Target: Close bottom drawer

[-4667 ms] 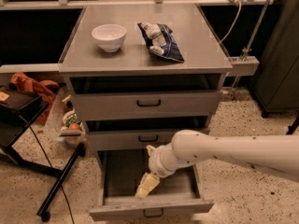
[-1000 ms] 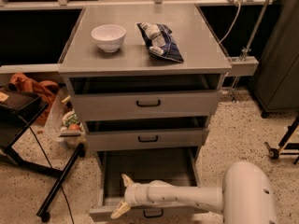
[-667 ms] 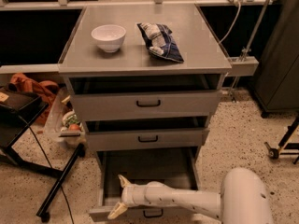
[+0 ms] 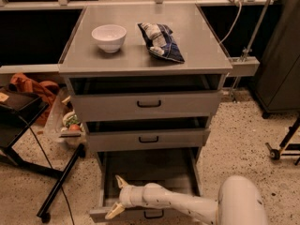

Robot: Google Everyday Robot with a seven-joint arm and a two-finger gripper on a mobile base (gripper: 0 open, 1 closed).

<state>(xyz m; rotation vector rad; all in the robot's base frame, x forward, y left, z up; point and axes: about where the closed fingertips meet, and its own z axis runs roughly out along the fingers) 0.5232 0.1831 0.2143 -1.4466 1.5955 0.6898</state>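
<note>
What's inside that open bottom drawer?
The bottom drawer shows only bare grey floor. The robot's hand, at its front edge, and arm cover the front strip.

I have the gripper [image 4: 116,197] low down, its fingers spread wide, at the front edge of the open bottom drawer. Well above and beyond it sits the flat grey tabletop [image 4: 197,46]. Two things lie on it. A white bowl [image 4: 108,36] stands upright almost directly beyond the gripper, toward the tabletop's left side. A crumpled blue-and-white bag [image 4: 161,42] lies off to the gripper's right, near the bowl but not touching it.
</note>
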